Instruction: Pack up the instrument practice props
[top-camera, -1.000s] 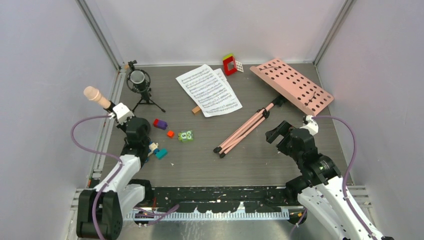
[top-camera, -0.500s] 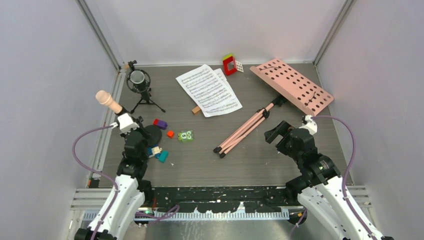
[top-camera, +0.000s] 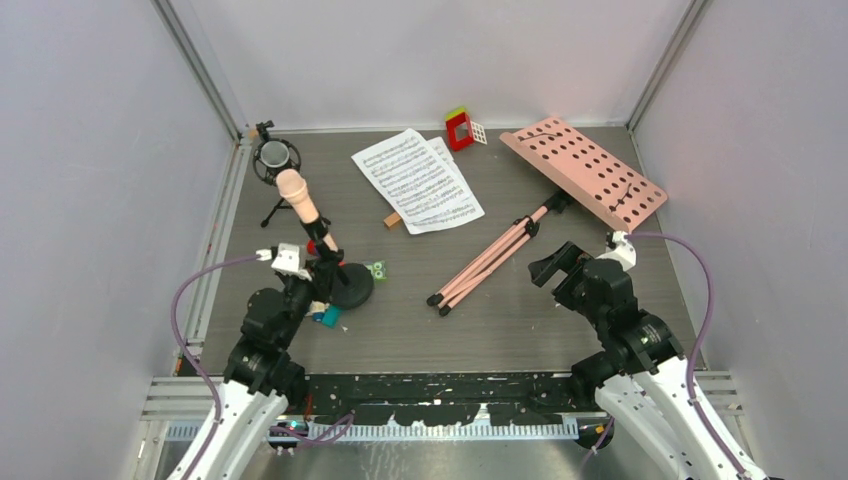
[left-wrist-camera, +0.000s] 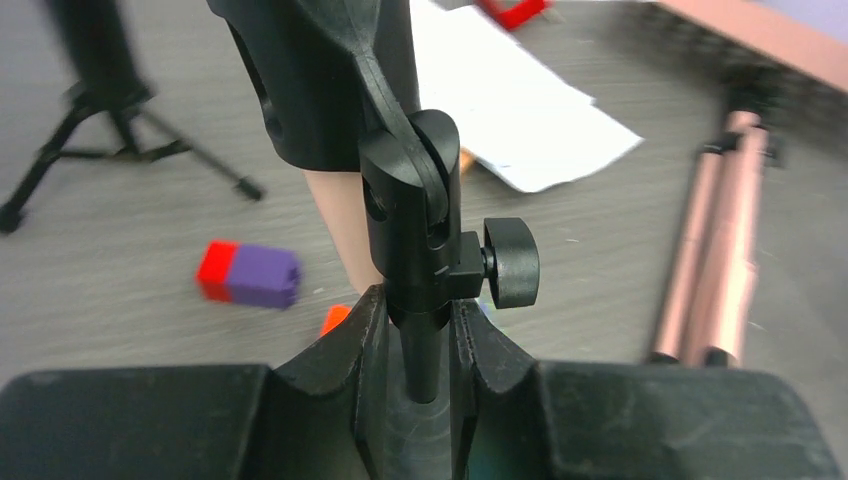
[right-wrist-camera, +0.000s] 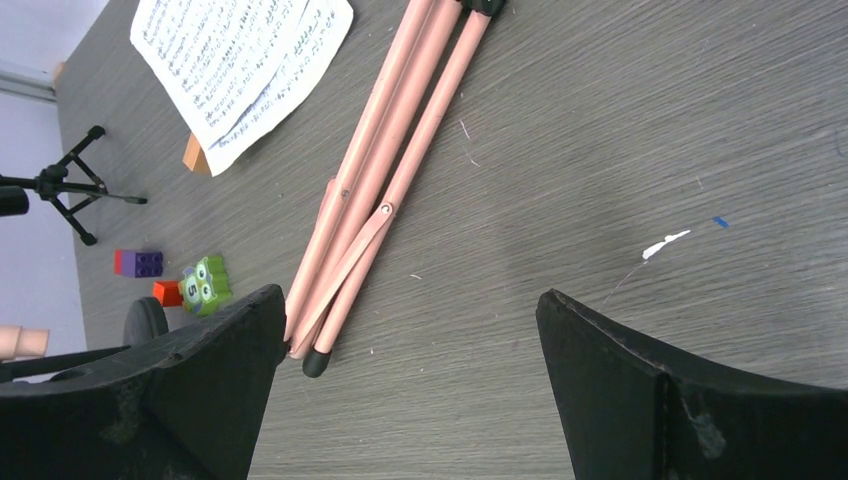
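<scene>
While my left gripper (left-wrist-camera: 420, 330) is pinched almost shut on the thin black post of the mic stand (top-camera: 350, 290), just under its swivel knob, the mic (top-camera: 293, 190) leans toward the far left corner of the table (top-camera: 520, 330). The stand's round base sits near the left edge among the blocks (top-camera: 377, 270). I judge this to be the step of moving the mic toward the middle of the table. The next move calls for a place to put it, and no box or bag shows in any view.

My right gripper (right-wrist-camera: 408, 300) hangs fully open and holds nothing, to the right of the folded legs of the music stand (top-camera: 490, 258), whose desk lies at the far right corner. The sheets (top-camera: 418, 180) lie by the far edge.

I cannot tell whether the base rests on the table or hangs just above it. In my left wrist view the mic's head is cut off and everything behind it is blurred.
</scene>
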